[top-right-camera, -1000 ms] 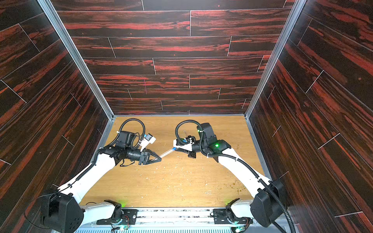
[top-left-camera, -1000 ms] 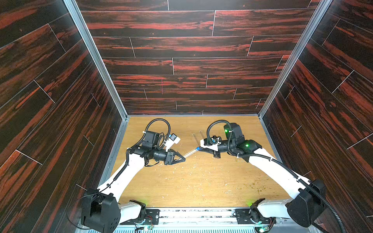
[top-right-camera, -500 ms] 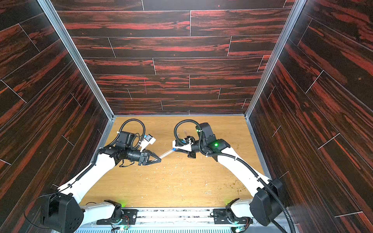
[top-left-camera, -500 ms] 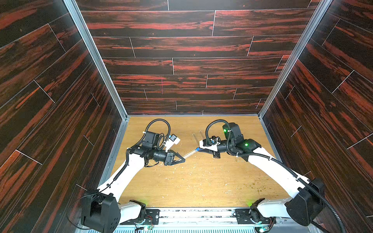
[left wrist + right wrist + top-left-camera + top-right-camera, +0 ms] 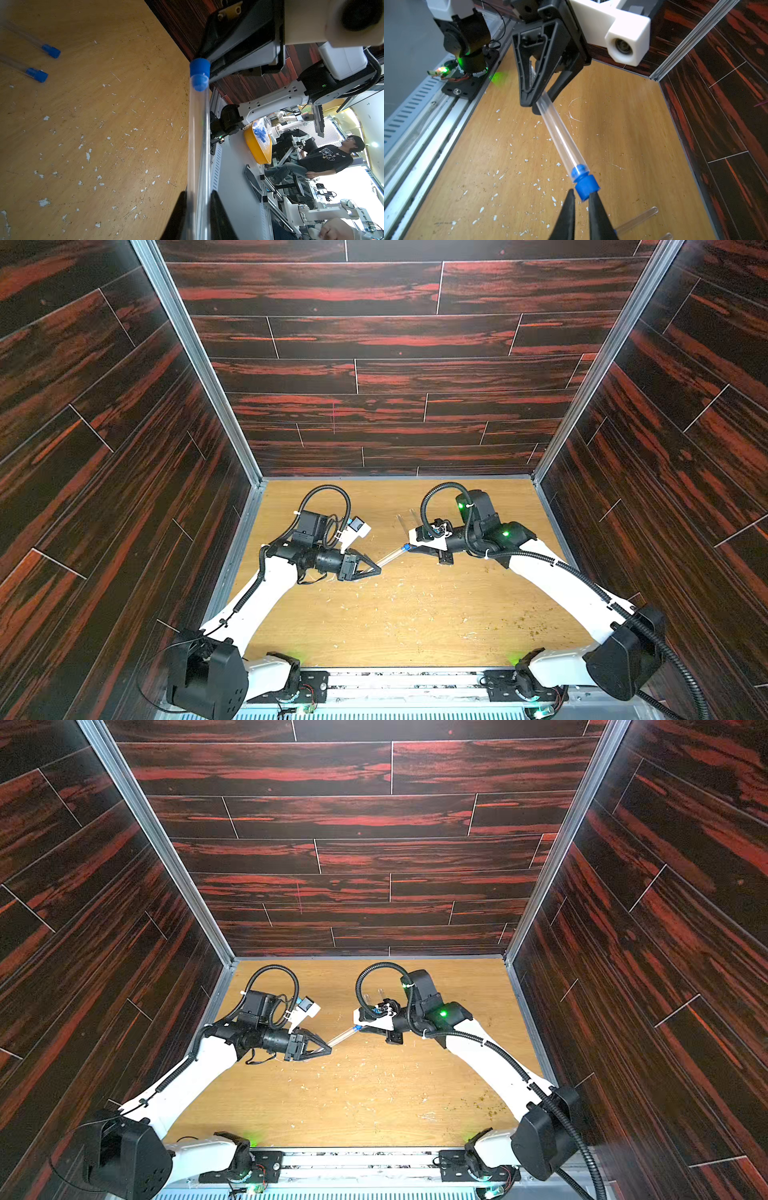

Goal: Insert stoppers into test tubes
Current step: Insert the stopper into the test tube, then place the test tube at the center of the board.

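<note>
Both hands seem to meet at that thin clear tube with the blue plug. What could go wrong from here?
The left hand grips the test tube only at its far end, so a crooked push could tilt it or make it slip.
The right hand pinches the blue stopper by its cap; pulling back before letting go might drag it out.
The two stoppered tubes lie loose nearby and could be knocked.

2 white arms (image 5: 266,593), black joints (image 5: 208,676), ribbed black cables (image 5: 328,488), green LEDs (image 5: 505,534).
</note>
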`<state>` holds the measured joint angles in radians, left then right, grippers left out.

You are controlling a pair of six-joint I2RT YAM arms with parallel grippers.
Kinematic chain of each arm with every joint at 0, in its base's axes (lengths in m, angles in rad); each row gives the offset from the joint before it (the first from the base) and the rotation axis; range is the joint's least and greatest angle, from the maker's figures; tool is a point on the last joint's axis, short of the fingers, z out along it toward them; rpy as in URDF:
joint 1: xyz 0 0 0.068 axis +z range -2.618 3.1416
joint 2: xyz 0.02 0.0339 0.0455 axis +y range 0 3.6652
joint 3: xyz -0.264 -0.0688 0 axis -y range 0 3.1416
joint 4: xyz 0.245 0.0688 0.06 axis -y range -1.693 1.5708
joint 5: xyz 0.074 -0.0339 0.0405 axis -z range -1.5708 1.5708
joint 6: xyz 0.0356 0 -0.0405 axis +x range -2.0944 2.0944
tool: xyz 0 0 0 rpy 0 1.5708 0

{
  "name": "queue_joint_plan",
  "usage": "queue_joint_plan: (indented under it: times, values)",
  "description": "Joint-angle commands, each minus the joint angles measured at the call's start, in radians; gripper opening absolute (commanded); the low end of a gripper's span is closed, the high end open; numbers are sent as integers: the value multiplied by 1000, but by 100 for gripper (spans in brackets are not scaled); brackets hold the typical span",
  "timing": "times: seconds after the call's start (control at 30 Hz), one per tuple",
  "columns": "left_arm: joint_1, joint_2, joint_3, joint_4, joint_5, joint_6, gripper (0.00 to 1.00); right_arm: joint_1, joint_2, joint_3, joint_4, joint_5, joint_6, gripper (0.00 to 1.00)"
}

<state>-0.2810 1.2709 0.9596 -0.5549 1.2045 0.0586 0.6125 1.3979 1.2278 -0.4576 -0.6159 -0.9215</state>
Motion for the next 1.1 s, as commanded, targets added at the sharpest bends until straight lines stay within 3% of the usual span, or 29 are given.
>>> queue_joint_plan:
  times: [0.0,0.6,0.83,1.07]
  values:
    - [-30,-3,29,94,45,40,3,102,42,31,-49,-194,-74,16]
    - [-30,-1,33,89,41,46,3,135,59,67,-82,-194,-115,17]
    - [-5,-7,19,97,2,46,3,70,-37,-63,45,-69,14,36]
    - [3,16,12,134,-49,15,4,-58,-266,-269,173,44,177,47]
